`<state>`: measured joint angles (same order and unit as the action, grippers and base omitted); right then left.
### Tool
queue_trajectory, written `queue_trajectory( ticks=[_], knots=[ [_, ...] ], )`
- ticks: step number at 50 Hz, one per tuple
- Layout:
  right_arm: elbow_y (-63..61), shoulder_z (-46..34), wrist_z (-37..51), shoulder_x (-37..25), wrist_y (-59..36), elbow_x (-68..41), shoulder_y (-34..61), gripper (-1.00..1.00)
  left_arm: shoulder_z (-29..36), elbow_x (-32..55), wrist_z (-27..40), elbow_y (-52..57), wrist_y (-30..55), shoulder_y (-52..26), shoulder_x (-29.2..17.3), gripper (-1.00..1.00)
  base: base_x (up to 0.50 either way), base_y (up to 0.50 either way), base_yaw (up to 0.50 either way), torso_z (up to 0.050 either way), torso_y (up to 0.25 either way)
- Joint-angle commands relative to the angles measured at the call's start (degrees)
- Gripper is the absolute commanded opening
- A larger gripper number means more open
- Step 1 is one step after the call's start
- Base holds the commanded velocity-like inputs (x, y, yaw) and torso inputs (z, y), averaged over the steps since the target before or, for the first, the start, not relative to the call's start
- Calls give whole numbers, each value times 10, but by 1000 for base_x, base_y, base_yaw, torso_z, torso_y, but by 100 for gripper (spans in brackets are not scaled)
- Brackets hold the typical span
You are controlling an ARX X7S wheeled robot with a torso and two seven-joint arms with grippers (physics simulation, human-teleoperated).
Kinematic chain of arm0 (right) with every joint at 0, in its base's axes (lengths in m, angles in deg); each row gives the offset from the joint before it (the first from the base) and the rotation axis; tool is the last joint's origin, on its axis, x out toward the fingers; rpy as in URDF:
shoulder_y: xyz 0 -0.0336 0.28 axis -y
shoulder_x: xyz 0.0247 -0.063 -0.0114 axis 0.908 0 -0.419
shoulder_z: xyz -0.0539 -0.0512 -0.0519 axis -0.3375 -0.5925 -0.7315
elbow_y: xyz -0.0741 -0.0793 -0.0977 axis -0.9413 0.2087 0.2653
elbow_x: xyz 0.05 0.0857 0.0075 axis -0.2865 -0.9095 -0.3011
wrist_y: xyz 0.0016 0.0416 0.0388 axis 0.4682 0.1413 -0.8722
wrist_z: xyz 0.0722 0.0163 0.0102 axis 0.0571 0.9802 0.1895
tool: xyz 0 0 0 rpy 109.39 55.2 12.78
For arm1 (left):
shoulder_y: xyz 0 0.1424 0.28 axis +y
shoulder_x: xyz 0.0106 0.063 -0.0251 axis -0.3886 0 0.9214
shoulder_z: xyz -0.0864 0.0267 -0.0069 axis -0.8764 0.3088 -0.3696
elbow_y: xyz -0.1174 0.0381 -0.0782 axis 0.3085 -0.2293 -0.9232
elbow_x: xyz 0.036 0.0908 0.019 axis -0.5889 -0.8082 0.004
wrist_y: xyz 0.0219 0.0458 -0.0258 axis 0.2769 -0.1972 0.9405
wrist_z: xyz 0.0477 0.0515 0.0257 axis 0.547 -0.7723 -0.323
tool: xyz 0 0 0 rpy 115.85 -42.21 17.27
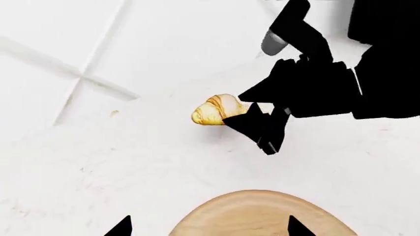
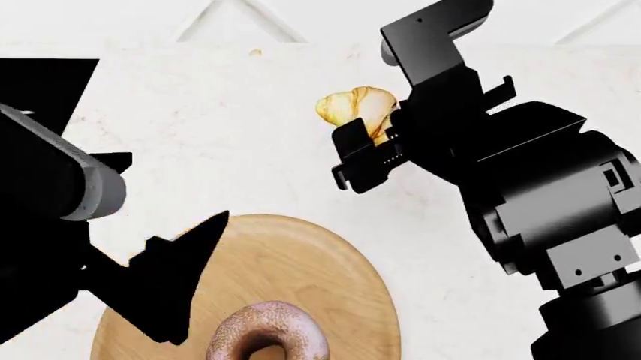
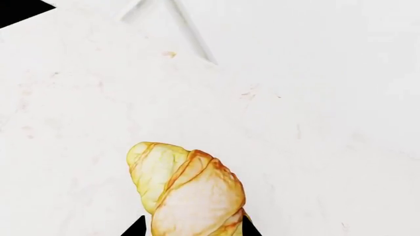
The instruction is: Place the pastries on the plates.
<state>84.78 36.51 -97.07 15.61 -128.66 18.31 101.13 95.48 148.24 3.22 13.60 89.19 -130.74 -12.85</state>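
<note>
I've got the croissant [image 2: 353,106] clamped in the right pincer [image 2: 365,154], toward the tabletop's [image 2: 230,142] far edge. Doughnut [image 2: 269,334] sits on the wooden plate [image 2: 331,262] at the near edge. Left pincer [image 2: 170,289] over the plate's left rim, jaws apart, nothing in them.

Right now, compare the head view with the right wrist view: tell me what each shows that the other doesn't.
Only the head view shows the wooden plate, the doughnut lying on it, the left gripper, and the right arm's body. Only the right wrist view shows the croissant's striped surface close up, between the right gripper's fingertips. Both show the croissant, the right gripper and the white counter.
</note>
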Motion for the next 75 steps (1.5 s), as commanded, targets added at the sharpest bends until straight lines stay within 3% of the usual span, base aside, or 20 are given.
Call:
queue_trajectory(
  ticks=[1,11,40,51,75],
  knots=[
    [-12,29,-7,9,37,16,-12,-100,-75,-129,-71,-32,-27,42,-83,100,0,0,0,0,0],
    [-14,1,-1,6,21,36,-3,-100,-83,-142,-86,-40,-34,30,-95,100,-20,0,0,0,0],
    [-15,13,20,8,20,32,-6,-100,-91,-128,-79,-31,-52,53,-104,100,-496,0,0,0,0],
    [-26,22,36,5,65,42,-20,-100,-93,-148,-94,-28,-61,63,-109,100,-374,17,0,0,0],
    [-28,16,32,2,77,45,-21,-100,-103,-137,-90,-19,-71,73,-125,100,-329,471,0,0,0]
  ],
)
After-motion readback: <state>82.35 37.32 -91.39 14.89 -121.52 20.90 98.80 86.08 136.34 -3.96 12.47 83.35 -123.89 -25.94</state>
